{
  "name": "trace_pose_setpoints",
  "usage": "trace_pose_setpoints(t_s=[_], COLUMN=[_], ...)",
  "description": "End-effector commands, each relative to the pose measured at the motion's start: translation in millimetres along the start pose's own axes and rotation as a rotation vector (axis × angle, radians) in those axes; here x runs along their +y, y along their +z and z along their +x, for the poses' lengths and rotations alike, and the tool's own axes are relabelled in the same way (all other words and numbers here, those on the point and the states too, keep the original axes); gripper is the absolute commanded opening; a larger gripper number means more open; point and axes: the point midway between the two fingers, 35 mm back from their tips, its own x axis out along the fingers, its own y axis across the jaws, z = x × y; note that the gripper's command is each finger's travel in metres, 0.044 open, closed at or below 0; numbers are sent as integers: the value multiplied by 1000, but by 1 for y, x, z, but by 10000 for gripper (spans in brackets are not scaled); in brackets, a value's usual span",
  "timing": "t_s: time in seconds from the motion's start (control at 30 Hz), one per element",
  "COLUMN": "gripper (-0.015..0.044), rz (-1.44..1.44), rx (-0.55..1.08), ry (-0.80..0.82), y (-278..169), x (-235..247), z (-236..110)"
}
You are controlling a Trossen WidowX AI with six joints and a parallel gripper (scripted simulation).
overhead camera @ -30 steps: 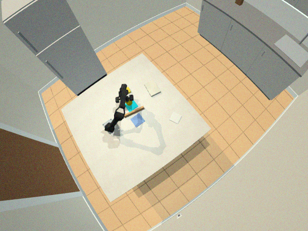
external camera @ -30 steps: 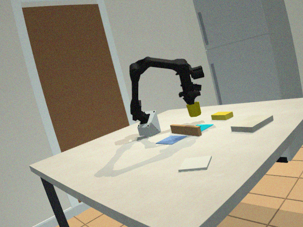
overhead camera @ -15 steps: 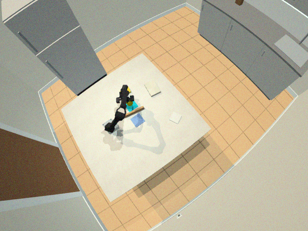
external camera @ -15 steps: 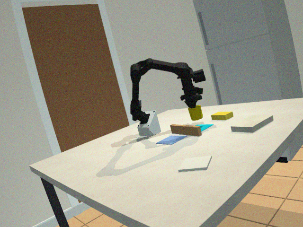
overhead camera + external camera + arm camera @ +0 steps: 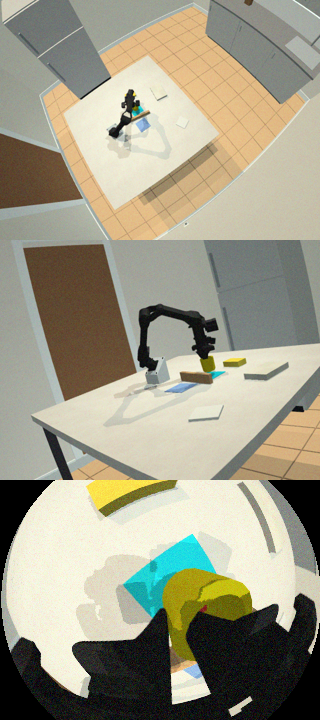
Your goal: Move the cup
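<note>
The yellow-olive cup [image 5: 135, 108] [image 5: 208, 364] [image 5: 187, 587] hangs slightly tilted, low over the cyan pad [image 5: 138, 111] [image 5: 219, 374] [image 5: 175, 562]. A small gap or contact beneath it cannot be told for certain. My gripper [image 5: 204, 357] [image 5: 170, 611] is shut on the cup's wall at the rim. A red marble [image 5: 203, 608] shows inside the cup in the wrist view; the rest of the inside is hidden by the finger. The blue pad [image 5: 142, 125] [image 5: 180, 388] [image 5: 193, 671] lies bare on the other side of the wooden bar.
The wooden bar [image 5: 140, 115] [image 5: 196, 377] stands between the two pads. A yellow block [image 5: 233, 362] [image 5: 132, 494] lies beyond the cyan pad. A thick pale slab [image 5: 158, 92] [image 5: 266, 372] and a thin white tile [image 5: 182, 122] [image 5: 206, 412] lie farther off on the table [image 5: 103, 167].
</note>
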Motion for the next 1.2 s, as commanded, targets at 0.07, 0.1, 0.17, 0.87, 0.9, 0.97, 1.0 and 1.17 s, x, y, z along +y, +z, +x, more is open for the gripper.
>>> trace_pose_setpoints(t_s=[0.07,0.1,0.17,0.87,0.9,0.97,1.0,1.17], gripper=[0,0,0,79,105,146,146,146], rz=[-9,-9,-8,0,0,0,0,0], rx=[7,7,7,3,3,3,3,3], ry=[-2,-2,-2,1,1,1,1,1], y=[-2,-2,-2,-1,-1,-1,-1,-1], x=[2,2,2,1,1,1,1,1], z=[12,14,17,18,18,18,18,18])
